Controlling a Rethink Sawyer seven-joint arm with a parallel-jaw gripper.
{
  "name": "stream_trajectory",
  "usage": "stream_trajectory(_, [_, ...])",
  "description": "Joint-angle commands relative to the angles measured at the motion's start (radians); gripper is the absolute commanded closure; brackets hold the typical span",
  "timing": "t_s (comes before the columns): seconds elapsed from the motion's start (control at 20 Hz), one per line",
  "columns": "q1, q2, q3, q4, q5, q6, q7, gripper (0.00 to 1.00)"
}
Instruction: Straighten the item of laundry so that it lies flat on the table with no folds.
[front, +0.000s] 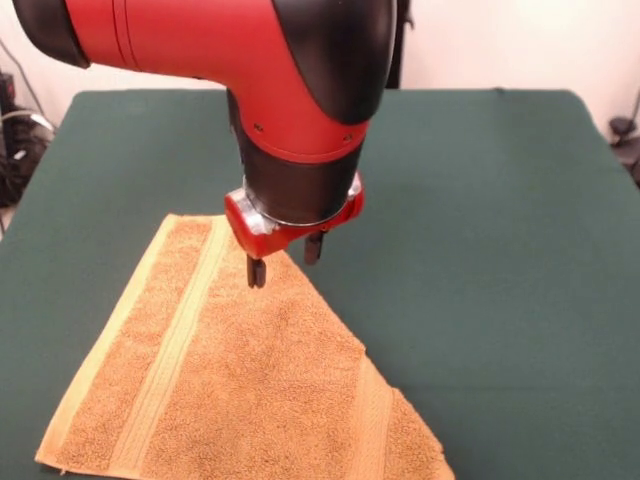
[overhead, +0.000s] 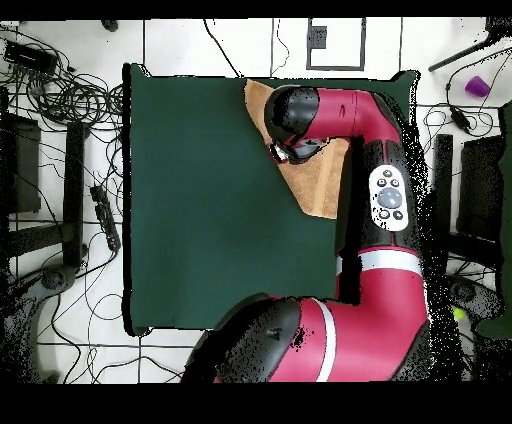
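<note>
The orange-yellow towel (front: 240, 380) lies on the dark green table (front: 480, 200) at the near left of the front view. It is folded over on a slant, with a long diagonal edge on its right and woven bands showing at left and lower right. My gripper (front: 285, 260) is open and empty, pointing straight down over the middle of the towel's long diagonal edge. One fingertip (front: 256, 272) is over the cloth, the other over the towel's edge. They do not touch it. In the overhead view the arm hides most of the towel (overhead: 320, 185), and the gripper (overhead: 283, 152) shows over the towel's left edge.
The towel's near edge runs out of the front view at the bottom. Green tabletop (overhead: 200, 200) stretches wide beside the towel. Cables and equipment lie on the floor around the table, and a purple cup (overhead: 478, 86) stands off the table.
</note>
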Motion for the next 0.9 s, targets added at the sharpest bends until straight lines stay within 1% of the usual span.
stream_trajectory(0.05, [-0.005, 0.087, 0.085, 0.193, 0.069, -0.201, 0.121, 0.0])
stream_trajectory(0.2, [-0.018, 0.084, 0.097, 0.231, 0.093, -0.288, 0.137, 0.0])
stream_trajectory(0.35, [-0.022, 0.086, 0.098, 0.255, 0.122, -0.34, 0.145, 0.0])
stream_trajectory(0.5, [-0.025, 0.088, 0.099, 0.269, 0.16, -0.354, 0.148, 0.0])
stream_trajectory(0.75, [-0.017, 0.102, 0.097, 0.258, 0.2, -0.356, 0.141, 0.0])
stream_trajectory(0.9, [-0.034, 0.098, 0.126, 0.292, 0.271, -0.345, 0.163, 0.0])
